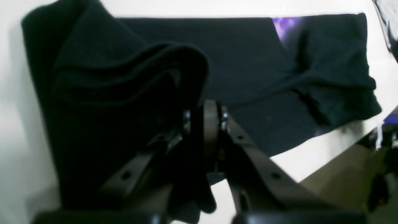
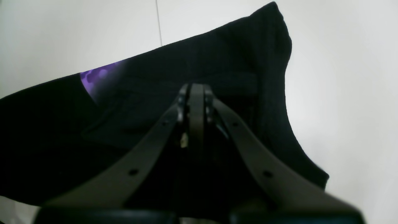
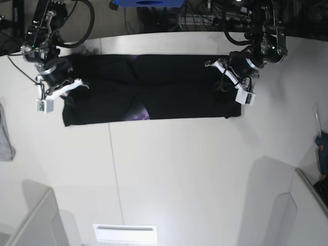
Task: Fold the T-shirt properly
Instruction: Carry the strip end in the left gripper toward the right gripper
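Shirt (image 3: 154,87) lies as a long band across the table (image 3: 179,174) at 12 o'clock. Left gripper (image 1: 206,119) is clamped on bunched layers at its 3 o'clock end, right gripper (image 2: 194,102) likewise at 9. Risks — uneven lift skews the fold; a thin pinch drops layers, purple print (image 3: 139,114) left showing.

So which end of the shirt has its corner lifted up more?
The T-shirt end held by the left gripper: its cloth bunches in raised folds.
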Controlling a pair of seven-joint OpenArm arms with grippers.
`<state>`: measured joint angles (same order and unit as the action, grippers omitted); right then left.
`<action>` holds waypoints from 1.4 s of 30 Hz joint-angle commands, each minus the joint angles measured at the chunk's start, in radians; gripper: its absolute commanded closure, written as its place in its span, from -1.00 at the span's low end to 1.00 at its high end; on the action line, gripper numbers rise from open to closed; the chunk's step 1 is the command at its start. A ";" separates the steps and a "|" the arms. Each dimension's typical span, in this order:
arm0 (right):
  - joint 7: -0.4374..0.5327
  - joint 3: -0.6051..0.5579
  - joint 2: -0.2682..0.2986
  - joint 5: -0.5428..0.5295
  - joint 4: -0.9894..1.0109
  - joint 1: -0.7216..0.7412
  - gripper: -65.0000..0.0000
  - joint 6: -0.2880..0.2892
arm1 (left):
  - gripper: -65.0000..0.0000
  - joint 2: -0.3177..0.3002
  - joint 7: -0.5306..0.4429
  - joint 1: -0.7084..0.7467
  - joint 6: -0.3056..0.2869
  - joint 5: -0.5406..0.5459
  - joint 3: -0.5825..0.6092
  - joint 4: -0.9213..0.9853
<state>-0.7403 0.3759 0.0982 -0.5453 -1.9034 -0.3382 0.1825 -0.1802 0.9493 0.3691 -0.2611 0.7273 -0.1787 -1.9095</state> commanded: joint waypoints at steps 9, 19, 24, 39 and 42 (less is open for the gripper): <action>0.020 0.005 0.010 -0.011 -0.020 0.006 1.00 0.001 | 1.00 -0.003 -0.022 -0.081 0.093 0.025 0.176 -0.014; 0.020 0.027 0.010 -0.011 -0.020 0.006 1.00 0.001 | 1.00 0.058 -0.020 -0.115 0.122 0.019 0.245 -0.011; 0.020 0.033 0.010 -0.011 -0.020 0.006 1.00 0.001 | 1.00 0.058 -0.019 -0.126 0.122 0.019 0.281 0.006; 0.020 0.033 0.010 -0.011 -0.018 0.006 1.00 0.001 | 1.00 0.075 -0.020 -0.140 0.122 0.025 0.282 0.052; 0.020 0.033 0.010 -0.011 -0.018 0.006 1.00 0.001 | 1.00 0.075 -0.020 -0.141 0.122 0.025 0.282 0.052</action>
<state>-0.7437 0.4049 0.0982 -0.5453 -1.9034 -0.3386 0.1825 -0.1059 0.9459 0.2356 -0.1326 0.7345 0.1028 -1.8416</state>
